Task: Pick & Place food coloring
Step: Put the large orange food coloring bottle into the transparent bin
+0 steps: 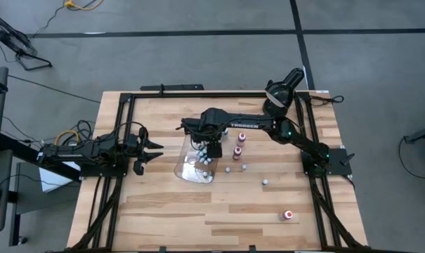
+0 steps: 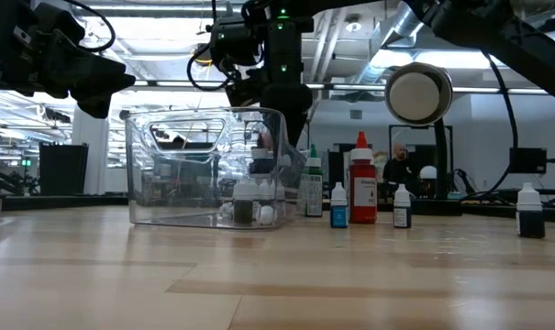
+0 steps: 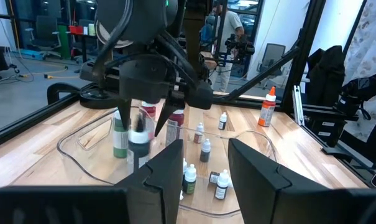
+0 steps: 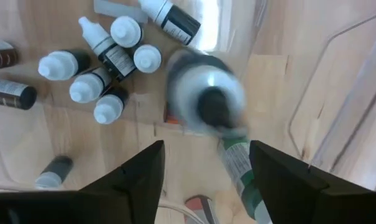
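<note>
A clear plastic tray (image 1: pixel 191 167) stands mid-table with several tiny food coloring bottles (image 4: pixel 104 74) lying and standing on its floor. My right gripper (image 4: pixel 206 155) hangs open above the tray, pointing down. One dark bottle with a white cap (image 3: pixel 138 140) is between and just below its fingertips, blurred in the right wrist view (image 4: pixel 203 99), and touching neither finger that I can see. More bottles (image 1: pixel 239 144) stand on the table to the right of the tray. My left gripper (image 1: pixel 152 151) waits open, level, left of the tray.
Loose bottles stand right of the tray: two red-capped (image 1: pixel 241 137), small ones (image 1: pixel 244 167), (image 1: pixel 265 182), and one near the front right (image 1: pixel 288 215). A black round lamp-like device (image 1: pixel 282 88) sits at the far right. A black frame (image 1: pixel 121 105) edges the table.
</note>
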`<state>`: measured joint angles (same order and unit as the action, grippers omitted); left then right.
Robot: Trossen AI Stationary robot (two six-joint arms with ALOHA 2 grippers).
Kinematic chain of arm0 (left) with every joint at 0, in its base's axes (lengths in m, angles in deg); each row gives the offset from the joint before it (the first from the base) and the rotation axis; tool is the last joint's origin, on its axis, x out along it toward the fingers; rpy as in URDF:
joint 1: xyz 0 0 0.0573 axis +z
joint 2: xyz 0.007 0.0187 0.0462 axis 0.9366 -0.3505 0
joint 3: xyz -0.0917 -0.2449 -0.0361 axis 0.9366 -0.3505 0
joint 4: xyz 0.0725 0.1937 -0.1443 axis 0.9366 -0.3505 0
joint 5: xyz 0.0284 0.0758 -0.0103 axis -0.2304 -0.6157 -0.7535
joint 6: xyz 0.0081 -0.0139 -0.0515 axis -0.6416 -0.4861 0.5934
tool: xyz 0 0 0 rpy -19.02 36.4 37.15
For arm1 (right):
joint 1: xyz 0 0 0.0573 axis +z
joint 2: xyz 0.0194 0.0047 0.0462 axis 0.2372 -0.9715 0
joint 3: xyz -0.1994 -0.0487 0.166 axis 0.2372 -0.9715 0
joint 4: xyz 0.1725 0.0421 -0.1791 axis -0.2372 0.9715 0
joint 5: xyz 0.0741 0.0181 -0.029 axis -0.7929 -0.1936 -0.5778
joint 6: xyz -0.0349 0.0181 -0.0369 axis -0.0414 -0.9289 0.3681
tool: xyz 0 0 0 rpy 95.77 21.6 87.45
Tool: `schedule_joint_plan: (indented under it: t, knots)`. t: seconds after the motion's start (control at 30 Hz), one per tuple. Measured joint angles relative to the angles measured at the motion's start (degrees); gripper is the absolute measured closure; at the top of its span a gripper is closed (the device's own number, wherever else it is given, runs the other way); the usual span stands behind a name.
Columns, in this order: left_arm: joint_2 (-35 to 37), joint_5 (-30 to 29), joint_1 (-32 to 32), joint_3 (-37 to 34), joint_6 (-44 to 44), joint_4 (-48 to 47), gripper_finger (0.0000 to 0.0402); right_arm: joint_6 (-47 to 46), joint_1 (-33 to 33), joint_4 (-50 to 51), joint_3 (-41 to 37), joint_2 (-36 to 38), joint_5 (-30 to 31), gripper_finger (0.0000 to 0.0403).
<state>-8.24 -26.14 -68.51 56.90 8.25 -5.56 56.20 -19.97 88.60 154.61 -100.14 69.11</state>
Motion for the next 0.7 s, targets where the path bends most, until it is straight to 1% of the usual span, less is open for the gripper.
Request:
schedule_joint_plan:
  t: [0.4,0.5,0.6,0.7]
  knots:
    - [0.0,0.0,0.0,0.0,0.0,0.0,0.0284,-0.4,0.1,2.0,0.4,1.5,-0.1,0.0173]
    - [0.0,0.0,0.0,0.0,0.0,0.0,0.0284,-2.9,-0.3,2.0,0.4,3.1,-0.2,0.0173]
    - [0.0,0.0,0.0,0.0,0.0,0.0,0.0284,-5.7,-0.6,0.0,0.4,6.0,-0.3,0.0173]
    - [0.0,0.0,0.0,0.0,0.0,0.0,0.0284,-9.5,-0.9,-2.4,0.4,9.3,-2.0,0.0173]
